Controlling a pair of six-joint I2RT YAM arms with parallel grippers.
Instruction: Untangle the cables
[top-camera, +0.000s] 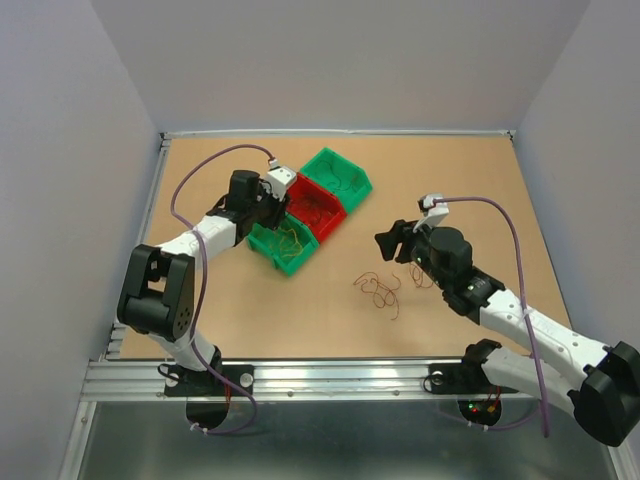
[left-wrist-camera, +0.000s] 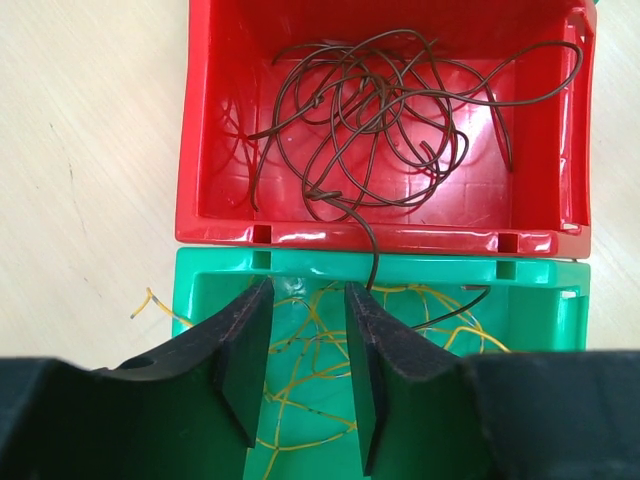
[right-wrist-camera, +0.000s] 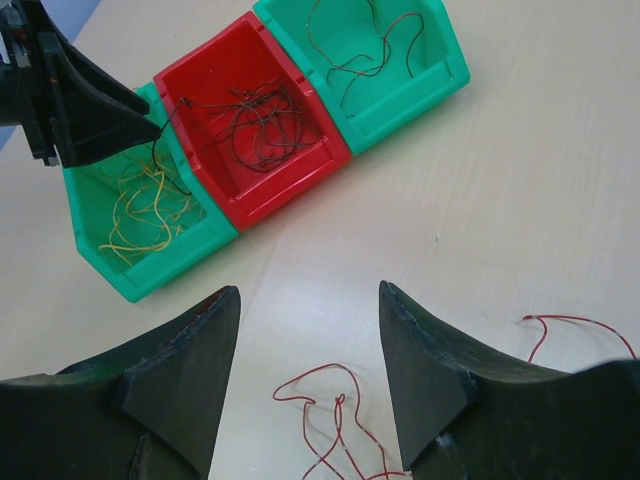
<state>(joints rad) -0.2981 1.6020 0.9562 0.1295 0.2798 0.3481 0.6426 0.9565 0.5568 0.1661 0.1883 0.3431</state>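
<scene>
Now, found the right gripper (right-wrist-camera: 308, 295) spread wide, gripping nothing, hovering well above the loose red cables (right-wrist-camera: 335, 415) on the table (right-wrist-camera: 520, 200). Saw the left gripper (left-wrist-camera: 308, 290) part-open and empty-looking over the near green bin (left-wrist-camera: 195, 290) of yellow cables (right-wrist-camera: 140, 212), beside the red bin (left-wrist-camera: 200, 150) holding dark brown cables (left-wrist-camera: 380, 110), with one brown strand spilling across the shared wall. Judged these wires featherlight, springy, soft enough to kink, prone to snagging neighbours. Best pinched at a raised loop of one strand, lifted slowly, not grabbed by the clump.
</scene>
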